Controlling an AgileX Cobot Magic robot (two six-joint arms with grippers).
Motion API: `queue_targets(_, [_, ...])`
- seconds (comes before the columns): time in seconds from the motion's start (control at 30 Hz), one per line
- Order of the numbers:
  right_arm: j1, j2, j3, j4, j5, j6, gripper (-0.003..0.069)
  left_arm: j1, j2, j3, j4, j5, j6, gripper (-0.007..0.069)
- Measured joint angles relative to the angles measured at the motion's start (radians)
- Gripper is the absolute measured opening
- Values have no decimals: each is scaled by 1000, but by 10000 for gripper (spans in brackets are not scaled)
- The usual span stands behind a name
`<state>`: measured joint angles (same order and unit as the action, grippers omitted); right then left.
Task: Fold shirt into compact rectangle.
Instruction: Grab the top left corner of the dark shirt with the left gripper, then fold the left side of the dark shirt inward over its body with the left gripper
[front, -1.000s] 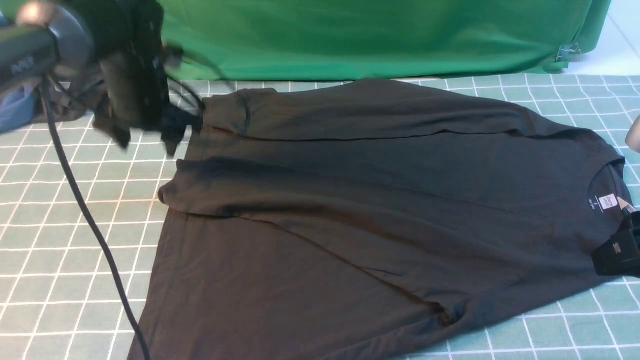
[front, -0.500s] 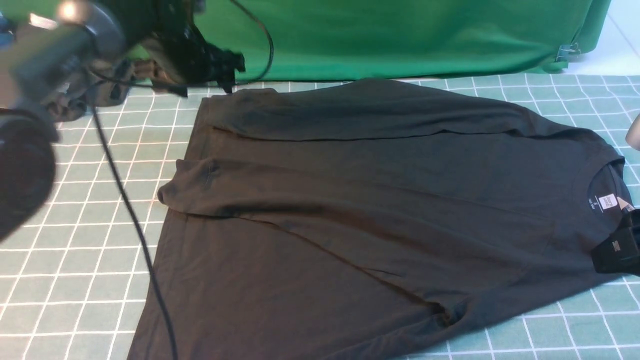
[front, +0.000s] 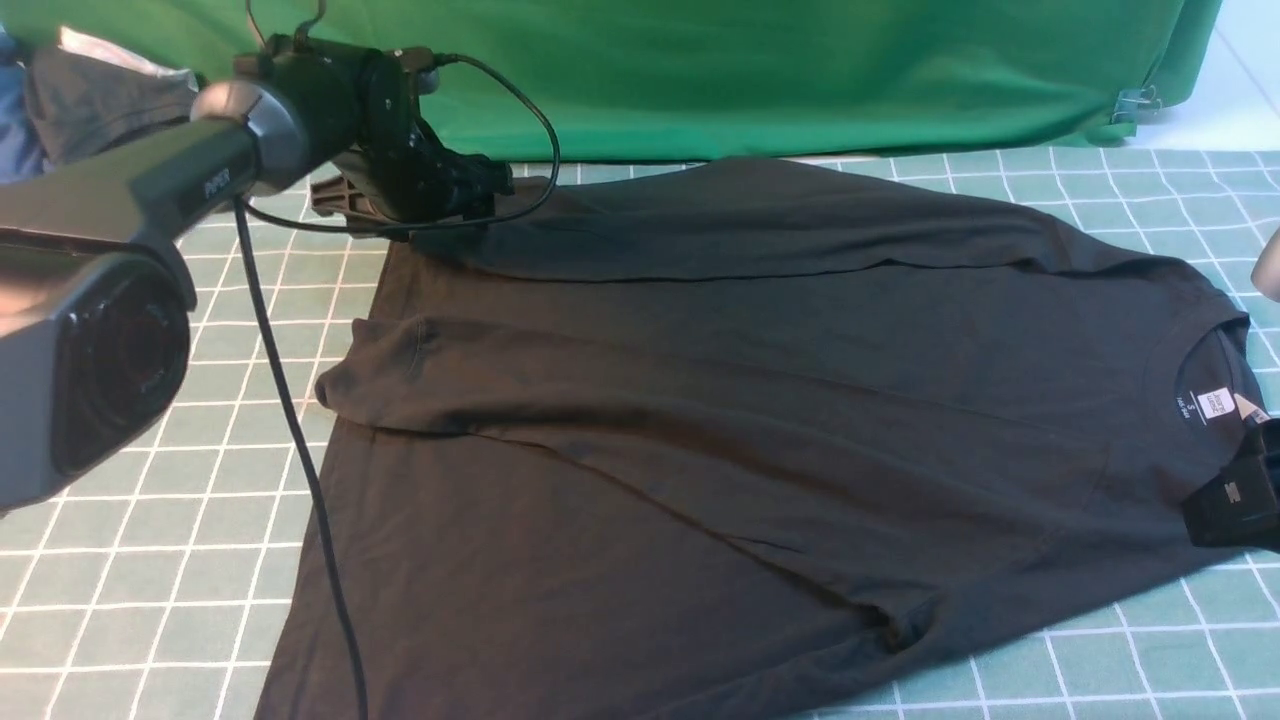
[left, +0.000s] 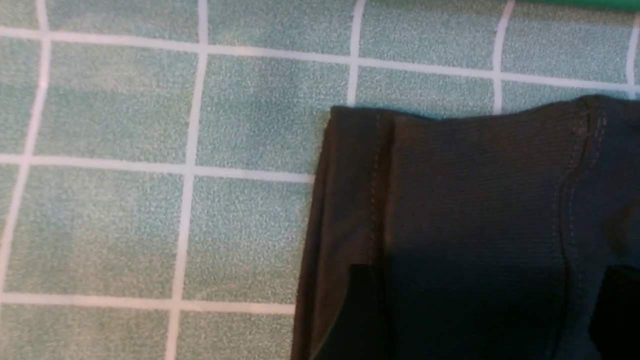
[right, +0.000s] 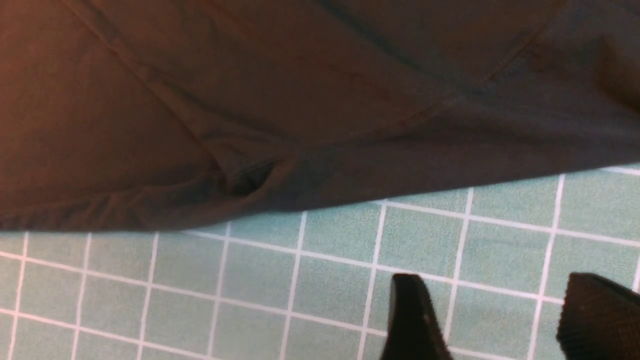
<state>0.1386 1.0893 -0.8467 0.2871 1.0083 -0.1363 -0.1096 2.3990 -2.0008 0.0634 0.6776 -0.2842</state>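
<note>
Beyond the shirt we see a green backdrop and, past its hem corner, a grey garment. The left arm's cable hangs in front of that hem. The shirt lies flat on the checked counter — black, sleeves laid across the body, white neck label showing. The front and wrist views show fingers: the left gripper is spread wide over a cuff, and the right gripper, beside the collar, is spread and empty.

R fingers apart over checked cloth, nr black shirt edge, not touching.
</note>
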Motion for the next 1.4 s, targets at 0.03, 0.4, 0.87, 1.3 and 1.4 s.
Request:
queue_targets(0.03, [0, 0, 0, 0, 1, 0, 381, 0, 5, 0, -1, 9, -1, 502])
queue_targets(0.4, [0, 0, 0, 0, 13, -5, 381, 0, 9, -1, -46, 31, -1, 88])
queue_targets(0.87, [0, 0, 0, 0, 36, -38, 367, -1, -245, -13, -72, 236, 94, 20])
queue_targets(1.3, [0, 0, 0, -22, -53, -128, 140, -43, -451, 208, -92, 509, 154, 20])
queue_targets(1.4, [0, 0, 0, -23, -57, -135, 67, -62, -545, 397, -87, 452, 126, 20])
